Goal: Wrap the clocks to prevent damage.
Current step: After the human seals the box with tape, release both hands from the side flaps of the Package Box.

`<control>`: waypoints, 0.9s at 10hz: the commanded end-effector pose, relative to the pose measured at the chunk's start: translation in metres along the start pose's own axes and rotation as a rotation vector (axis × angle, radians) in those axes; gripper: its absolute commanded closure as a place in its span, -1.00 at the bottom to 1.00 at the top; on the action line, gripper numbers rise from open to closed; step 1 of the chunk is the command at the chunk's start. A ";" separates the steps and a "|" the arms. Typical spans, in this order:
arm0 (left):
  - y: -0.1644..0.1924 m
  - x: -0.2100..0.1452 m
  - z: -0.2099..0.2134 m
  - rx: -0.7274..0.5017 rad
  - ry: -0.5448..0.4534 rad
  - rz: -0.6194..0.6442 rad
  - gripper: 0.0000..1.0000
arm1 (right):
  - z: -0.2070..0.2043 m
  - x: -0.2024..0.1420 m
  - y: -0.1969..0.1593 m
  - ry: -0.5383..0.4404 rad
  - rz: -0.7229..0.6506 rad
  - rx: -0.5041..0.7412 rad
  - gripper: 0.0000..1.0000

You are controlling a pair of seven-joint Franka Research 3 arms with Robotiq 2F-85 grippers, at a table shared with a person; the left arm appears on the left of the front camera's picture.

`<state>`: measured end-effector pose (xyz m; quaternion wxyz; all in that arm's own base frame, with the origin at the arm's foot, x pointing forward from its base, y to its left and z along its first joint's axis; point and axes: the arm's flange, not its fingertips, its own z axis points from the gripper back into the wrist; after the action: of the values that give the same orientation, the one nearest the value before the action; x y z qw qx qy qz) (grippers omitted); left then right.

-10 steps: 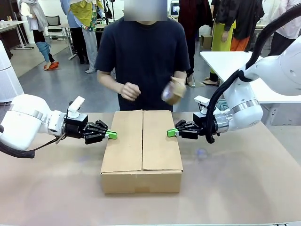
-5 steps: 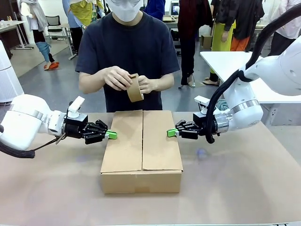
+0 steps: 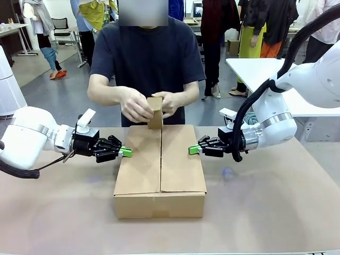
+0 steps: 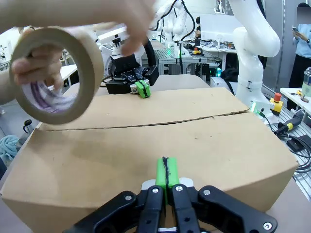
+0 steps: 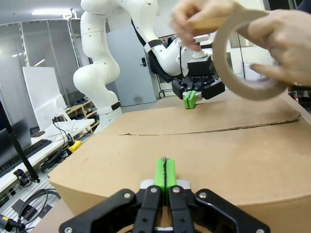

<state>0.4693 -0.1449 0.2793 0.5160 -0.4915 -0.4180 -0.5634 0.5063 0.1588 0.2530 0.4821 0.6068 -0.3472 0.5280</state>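
Observation:
A closed cardboard box lies mid-table, its two top flaps meeting in a seam. The clocks are out of view. My left gripper is shut, its green tips against the box's left upper edge, seen up close in the left wrist view. Opposite it, my right gripper is also shut and pushes on the right upper edge. At the far end of the seam, the person's hands hold a roll of brown tape on edge, just above the box top.
The brown table has open room in front of the box and to both sides. A white table stands at the back right. Several people stand farther off behind the person.
The person has brought the tape roll down from chest height to the far end of the box's seam and now holds it in both hands. Neither gripper has moved.

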 end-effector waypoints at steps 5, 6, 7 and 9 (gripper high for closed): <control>-0.001 -0.004 -0.002 0.011 0.004 0.008 0.99 | 0.001 -0.003 0.000 0.004 -0.010 -0.011 0.98; -0.001 -0.004 -0.002 0.011 0.004 0.008 0.99 | 0.001 -0.003 0.000 0.004 -0.010 -0.011 0.98; -0.001 -0.004 -0.002 0.011 0.004 0.008 0.99 | 0.001 -0.003 0.000 0.004 -0.010 -0.011 0.98; -0.001 -0.004 -0.002 0.011 0.004 0.008 0.99 | 0.001 -0.003 0.000 0.004 -0.010 -0.011 0.98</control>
<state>0.4692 -0.1449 0.2791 0.5161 -0.4916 -0.4179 -0.5633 0.5063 0.1587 0.2527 0.4823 0.6069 -0.3470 0.5279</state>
